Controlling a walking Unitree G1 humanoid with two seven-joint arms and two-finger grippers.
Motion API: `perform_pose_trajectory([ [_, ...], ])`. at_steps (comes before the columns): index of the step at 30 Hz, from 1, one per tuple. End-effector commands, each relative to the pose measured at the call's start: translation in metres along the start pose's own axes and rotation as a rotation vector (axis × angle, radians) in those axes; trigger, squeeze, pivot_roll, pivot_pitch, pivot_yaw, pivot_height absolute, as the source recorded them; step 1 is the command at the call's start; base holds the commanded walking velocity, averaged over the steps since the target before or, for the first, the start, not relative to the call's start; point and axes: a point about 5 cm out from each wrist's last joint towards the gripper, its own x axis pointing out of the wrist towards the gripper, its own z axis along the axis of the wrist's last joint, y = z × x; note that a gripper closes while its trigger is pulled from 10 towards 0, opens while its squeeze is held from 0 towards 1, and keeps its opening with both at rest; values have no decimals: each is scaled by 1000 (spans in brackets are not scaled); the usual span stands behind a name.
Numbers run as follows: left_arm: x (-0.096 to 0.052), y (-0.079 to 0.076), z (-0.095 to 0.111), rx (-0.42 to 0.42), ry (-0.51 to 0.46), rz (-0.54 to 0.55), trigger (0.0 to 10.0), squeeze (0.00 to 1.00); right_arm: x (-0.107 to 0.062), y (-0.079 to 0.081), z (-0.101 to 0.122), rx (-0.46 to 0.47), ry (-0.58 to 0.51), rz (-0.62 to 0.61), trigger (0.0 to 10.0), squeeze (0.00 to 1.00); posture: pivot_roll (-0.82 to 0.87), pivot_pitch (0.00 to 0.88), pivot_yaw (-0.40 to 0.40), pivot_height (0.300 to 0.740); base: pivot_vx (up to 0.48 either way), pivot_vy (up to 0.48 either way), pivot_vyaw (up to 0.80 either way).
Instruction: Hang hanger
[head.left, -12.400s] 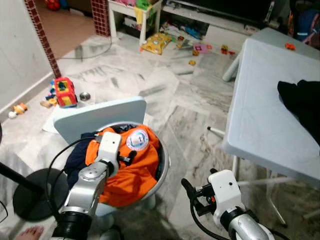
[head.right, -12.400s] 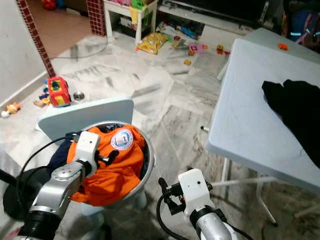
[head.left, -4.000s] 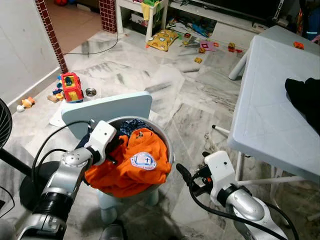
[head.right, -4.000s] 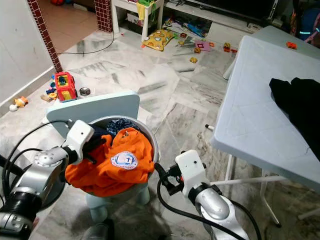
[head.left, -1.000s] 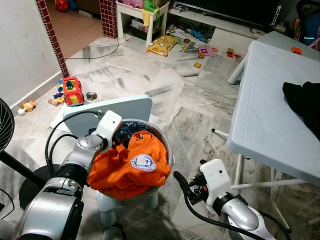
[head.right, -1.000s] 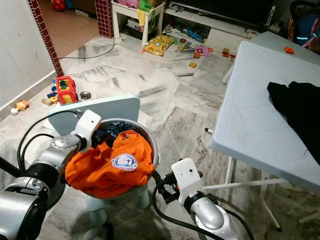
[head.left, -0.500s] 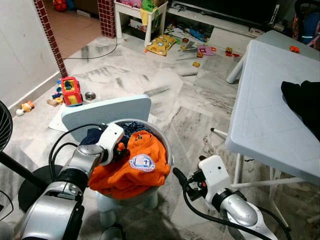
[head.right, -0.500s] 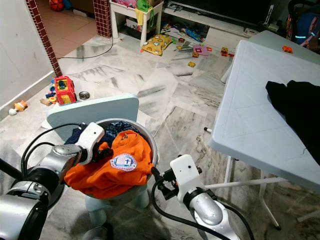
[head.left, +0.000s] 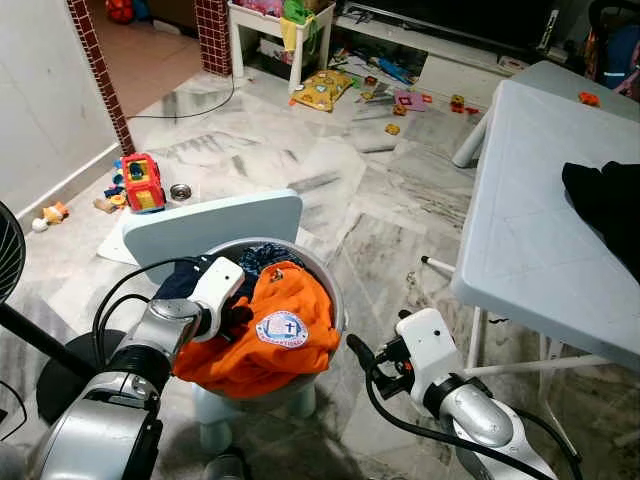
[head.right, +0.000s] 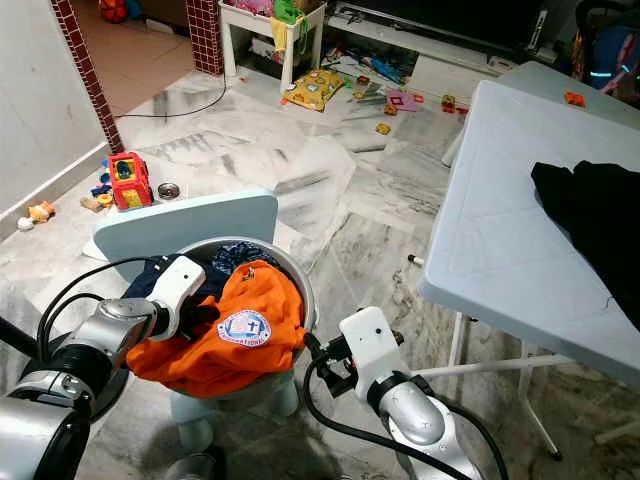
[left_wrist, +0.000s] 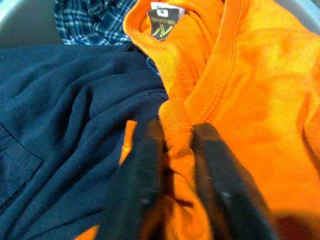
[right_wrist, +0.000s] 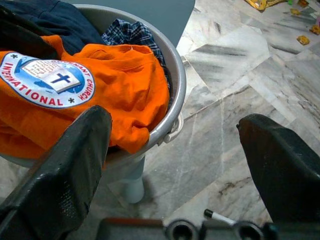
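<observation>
Fingers pinch orange shirt in laundry tub; no hanger to be seen

Nearest the robot, the right gripper (head.right: 312, 352) hangs low beside the tub, its fingers (right_wrist: 65, 165) spread wide apart and holding nothing. The left gripper (left_wrist: 172, 165) reaches into the metal tub (head.left: 335, 300), its two fingers clamped on a fold of the orange T-shirt (head.left: 285, 335) next to the collar, with the neck label just beyond.

The tub sits on a small pale blue chair (head.left: 215, 220) and is full of laundry: the orange shirt with a round printed badge on top, a navy garment (left_wrist: 60, 115) under and beside it, and a blue checked cloth (left_wrist: 95, 20) at the far rim.

To the right stands the white bench (head.left: 530, 230), with a black garment (head.left: 605, 200) lying on it. Farther off, toys (head.left: 143, 182) are scattered over the marble floor.

The step in hand looks like drawing a garment out of the tub, a preliminary to hanging. The hanger itself cannot be made out. The next move likely calls for lifting the shirt clear without dragging the navy garment along.
</observation>
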Motion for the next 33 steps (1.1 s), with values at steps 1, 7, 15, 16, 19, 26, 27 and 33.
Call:
perform_pose_trajectory([
  [1,-1,2,0,15,-6,16,0,0,-1,-4,-3,-4,11,-8,10000,0,42,125,-110,740,0,0,0],
  [7,0,0,2,29,-20,11,0,0,-1,-3,-3,-2,12,-8,10000,0,36,131,-107,740,0,0,0],
  [15,-1,2,7,30,-46,41,0,0,0,-3,-3,-4,13,-8,10000,0,37,132,-107,740,0,0,0],
  [16,-1,3,8,25,-54,48,0,0,0,-3,-3,-5,13,-8,10000,0,38,134,-107,740,0,0,0],
  [19,-2,6,13,9,-76,73,0,0,0,-3,-4,-6,14,-6,10000,0,40,134,-108,740,0,0,0],
  [26,-13,0,55,97,-425,146,0,0,1,-3,-3,-5,12,-6,10000,0,41,135,-106,740,0,0,0],
  [27,-16,-4,59,110,-479,134,0,0,1,-3,-3,-4,12,-7,10000,0,42,135,-107,740,0,0,0],
  [33,-40,-30,59,167,-731,85,0,0,2,-3,-4,-7,13,-6,10000,0,50,137,-110,740,0,0,0],
])
